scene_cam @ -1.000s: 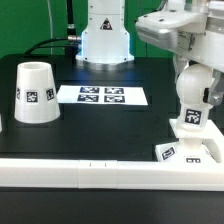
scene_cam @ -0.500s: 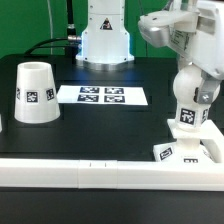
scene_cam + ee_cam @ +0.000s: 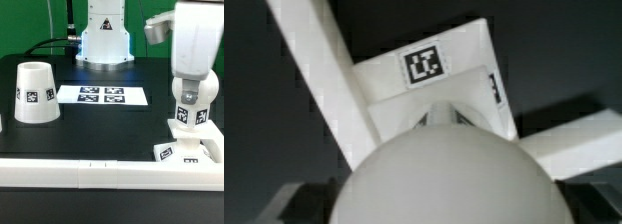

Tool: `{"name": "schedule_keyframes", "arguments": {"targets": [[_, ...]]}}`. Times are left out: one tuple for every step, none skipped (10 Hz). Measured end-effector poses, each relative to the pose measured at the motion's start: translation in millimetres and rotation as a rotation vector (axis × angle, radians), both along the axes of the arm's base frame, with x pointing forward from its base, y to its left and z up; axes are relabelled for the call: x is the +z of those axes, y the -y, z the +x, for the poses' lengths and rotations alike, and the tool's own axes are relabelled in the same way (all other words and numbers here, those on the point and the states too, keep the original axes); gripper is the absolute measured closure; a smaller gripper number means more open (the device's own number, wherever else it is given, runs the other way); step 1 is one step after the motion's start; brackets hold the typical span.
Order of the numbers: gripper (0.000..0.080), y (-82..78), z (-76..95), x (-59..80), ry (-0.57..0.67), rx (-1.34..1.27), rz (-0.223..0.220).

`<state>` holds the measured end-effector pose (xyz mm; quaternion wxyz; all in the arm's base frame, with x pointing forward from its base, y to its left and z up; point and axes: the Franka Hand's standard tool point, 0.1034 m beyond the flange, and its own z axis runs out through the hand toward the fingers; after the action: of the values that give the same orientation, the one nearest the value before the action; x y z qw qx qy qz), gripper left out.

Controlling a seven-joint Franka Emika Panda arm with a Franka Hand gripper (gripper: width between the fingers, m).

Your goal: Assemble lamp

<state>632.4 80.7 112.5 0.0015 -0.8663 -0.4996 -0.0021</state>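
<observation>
Plainly, black-and-white square tags (image 3: 32,97) mark the bulb (image 3: 197,108), base (image 3: 200,152) and shade (image 3: 36,75).

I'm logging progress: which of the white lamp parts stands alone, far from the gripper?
The cone shade, upright at the exterior view's left. The bulb sits in the gripper, over the base, at the exterior view's right.

The table (image 3: 110,125) carries one shade (image 3: 34,92) at nine o'clock, one bulb (image 3: 187,114) and one base (image 3: 192,153) at four o'clock, one rail (image 3: 90,172) at six o'clock, one marker board (image 3: 102,96) printed with four tags (image 3: 90,92), and one arm (image 3: 192,45).
</observation>
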Motion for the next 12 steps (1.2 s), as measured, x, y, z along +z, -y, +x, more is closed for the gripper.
{"name": "schedule_keyframes", "arguments": {"targets": [[0.0223, -1.1, -0.2, 0.2, -0.003, -0.094, 0.007], [0.0223, -2.4, 0.5, 0.3, -0.003, -0.155, 0.007], [0.0223, -3.0, 1.4, 0.5, -0.003, -0.183, 0.008], [0.0222, -3.0, 1.2, 0.5, -0.003, -0.239, 0.008], [0.0222, -3.1, 1.2, 0.5, -0.004, -0.308, 0.008], [0.0222, -3.3, 1.2, 0.5, -0.004, -0.357, 0.009], [0.0222, -4.1, 1.1, 0.6, -0.006, -0.482, 0.011], [0.0222, -3.8, 0.8, 1.0, -0.011, -0.553, 0.021], [0.0222, -1.8, 0.3, 1.8, -0.019, -0.651, 0.035], [0.0222, -1.8, -0.1, 1.9, -0.015, -0.781, 0.045], [0.0222, -1.0, -0.5, 2.0, -0.012, -0.872, 0.051], [0.0222, -0.8, -0.8, 2.1, -0.014, -0.939, 0.054]]}}
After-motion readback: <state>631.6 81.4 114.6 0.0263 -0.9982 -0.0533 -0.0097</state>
